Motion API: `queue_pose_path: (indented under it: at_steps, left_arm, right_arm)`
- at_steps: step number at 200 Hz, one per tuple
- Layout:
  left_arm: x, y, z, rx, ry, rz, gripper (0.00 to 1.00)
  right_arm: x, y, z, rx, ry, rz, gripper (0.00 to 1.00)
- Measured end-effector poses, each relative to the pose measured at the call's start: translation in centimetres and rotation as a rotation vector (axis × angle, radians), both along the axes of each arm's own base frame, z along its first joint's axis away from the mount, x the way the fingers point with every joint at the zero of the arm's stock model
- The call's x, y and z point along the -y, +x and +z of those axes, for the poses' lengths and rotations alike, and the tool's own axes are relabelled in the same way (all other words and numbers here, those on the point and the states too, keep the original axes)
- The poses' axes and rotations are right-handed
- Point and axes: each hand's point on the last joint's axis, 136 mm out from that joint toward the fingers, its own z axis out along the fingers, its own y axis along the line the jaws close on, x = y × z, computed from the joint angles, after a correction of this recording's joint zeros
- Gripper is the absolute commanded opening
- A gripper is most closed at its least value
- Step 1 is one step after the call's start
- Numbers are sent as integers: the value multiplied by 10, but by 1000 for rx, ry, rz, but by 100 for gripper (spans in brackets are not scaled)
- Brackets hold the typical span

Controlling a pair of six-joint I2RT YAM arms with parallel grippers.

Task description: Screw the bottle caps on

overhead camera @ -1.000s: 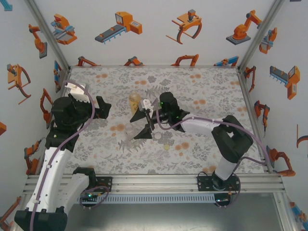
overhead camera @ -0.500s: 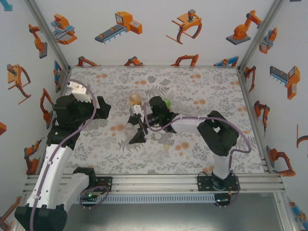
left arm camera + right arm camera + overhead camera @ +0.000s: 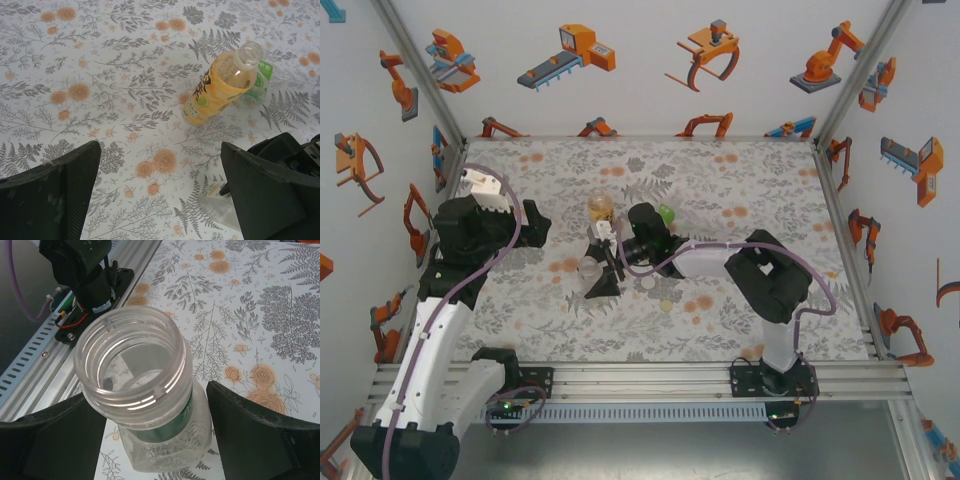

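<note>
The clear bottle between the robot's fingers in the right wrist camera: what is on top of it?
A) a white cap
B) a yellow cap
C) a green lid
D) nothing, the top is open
D: the clear bottle shows its bare threaded neck with no cap on it, and you can look straight down inside as it stands between the fingers of the right gripper.

Your clear bottle (image 3: 150, 440) is glossy transparent plastic: the threaded neck is smooth and catches bright glints, while the lower body looks finely pebbled. The amber bottle (image 3: 215, 87) is translucent plastic under a shiny printed label. The mat (image 3: 115, 75) looks matt and flat. The fingers (image 3: 55, 200) of your left gripper (image 3: 160, 160) are matt black and faintly scuffed. The near rail (image 3: 30, 375) is bare brushed metal.
</note>
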Motion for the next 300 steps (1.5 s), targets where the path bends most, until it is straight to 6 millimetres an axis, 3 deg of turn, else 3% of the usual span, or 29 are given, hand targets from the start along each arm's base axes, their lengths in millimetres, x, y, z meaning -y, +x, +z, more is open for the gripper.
queue_pose_path:
  at_steps: [47,118,183,247,276,300]
  left_arm:
    - [1,2,-4,-12,1,-2,97]
    - [2,3,-11,-41,2,-9,97]
    - [6,1,-8,-39,-19,-29,97]
    - [23,-8,5,-27,-85,-122,97]
    - [34,-13,9,-27,-117,-186,97]
    - [38,-17,23,28,-150,-213,97]
  right_arm:
    - [-1,-2,-11,-10,-16,-3,69]
    - [-1,2,-18,-10,-21,-41,55]
    - [3,27,-15,-57,-54,-276,45]
    - [38,47,27,-103,-13,-510,42]
    - [61,52,50,-98,31,-579,36]
    - [81,55,66,-81,67,-629,30]
